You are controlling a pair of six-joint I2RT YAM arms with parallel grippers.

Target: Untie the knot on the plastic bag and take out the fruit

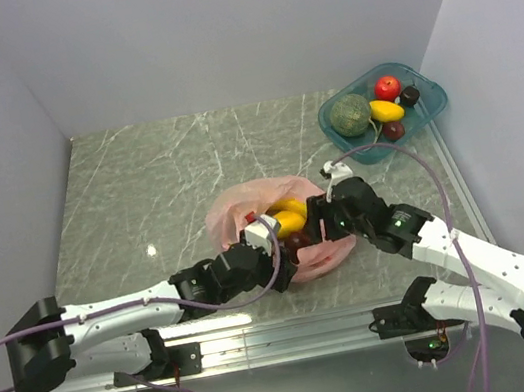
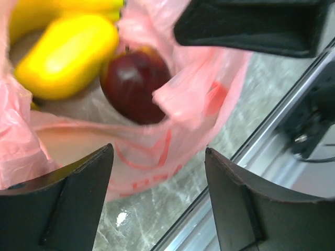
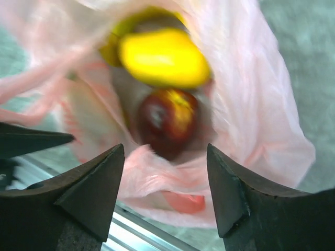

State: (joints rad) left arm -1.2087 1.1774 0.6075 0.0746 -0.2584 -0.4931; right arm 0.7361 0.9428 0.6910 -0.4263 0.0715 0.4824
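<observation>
The pink plastic bag (image 1: 233, 206) lies mid-table with its mouth spread wide; the knot is out of view. Inside lie fruit: a yellow oval (image 2: 65, 57), a banana bunch (image 2: 63, 6) behind it, and a dark red round one (image 2: 135, 86). The right wrist view shows the yellow oval (image 3: 162, 57) and the dark red one (image 3: 167, 125). My left gripper (image 2: 159, 151) is open over the bag's near rim, holding nothing. My right gripper (image 3: 165, 149) is also open, with loose pink rim between its fingers. In the top view the left gripper (image 1: 275, 239) and right gripper (image 1: 319, 221) flank the bag's mouth.
A teal tray (image 1: 437, 104) at the back right holds a dull-green melon (image 1: 350, 114), a red apple (image 1: 386, 87) and other small fruit. A metal rail (image 1: 286, 334) runs along the table's near edge, just in front of the bag. White walls enclose the table.
</observation>
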